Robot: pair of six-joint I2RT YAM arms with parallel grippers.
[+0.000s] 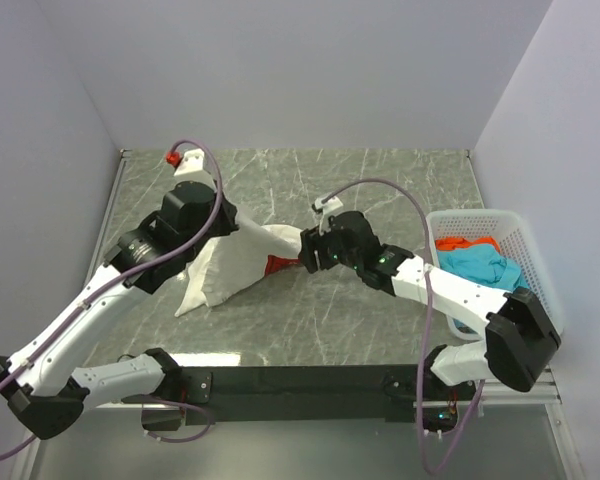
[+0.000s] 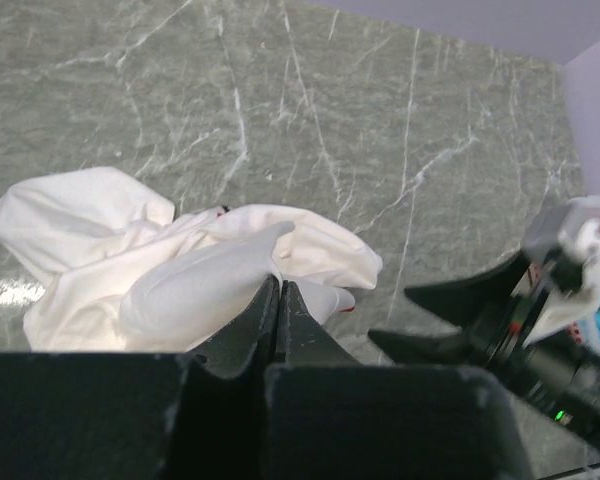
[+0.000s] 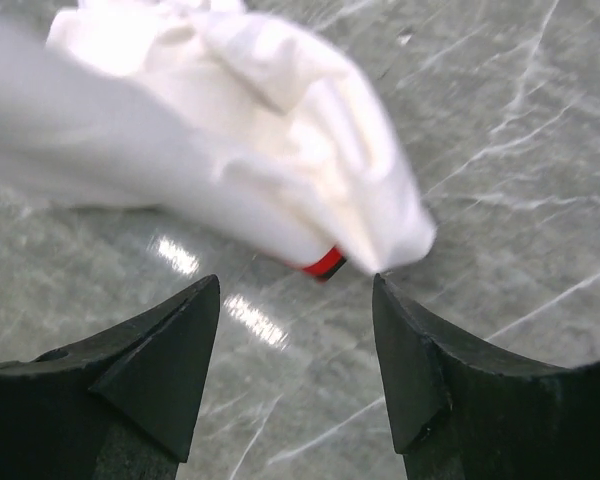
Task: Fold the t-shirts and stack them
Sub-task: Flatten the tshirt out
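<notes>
The white t-shirt (image 1: 230,268) lies crumpled at mid-table, a strip of its red print (image 1: 278,265) showing. One end is raised, and my left gripper (image 1: 225,226) is shut on that end. In the left wrist view the jaws (image 2: 278,288) meet on a fold of the white cloth (image 2: 180,270). My right gripper (image 1: 308,252) stands open at the shirt's right end. In the right wrist view its fingertips (image 3: 295,290) hang just short of the blurred white cloth (image 3: 230,130), nothing between them. The teal t-shirt (image 1: 480,268) and the red-orange t-shirt (image 1: 465,243) lie in the basket.
A white mesh basket (image 1: 475,214) stands at the table's right edge, beside the right arm. The table is green-grey marble (image 1: 380,190) with white walls at the back and both sides. The right gripper's dark fingers (image 2: 460,300) reach into the left wrist view.
</notes>
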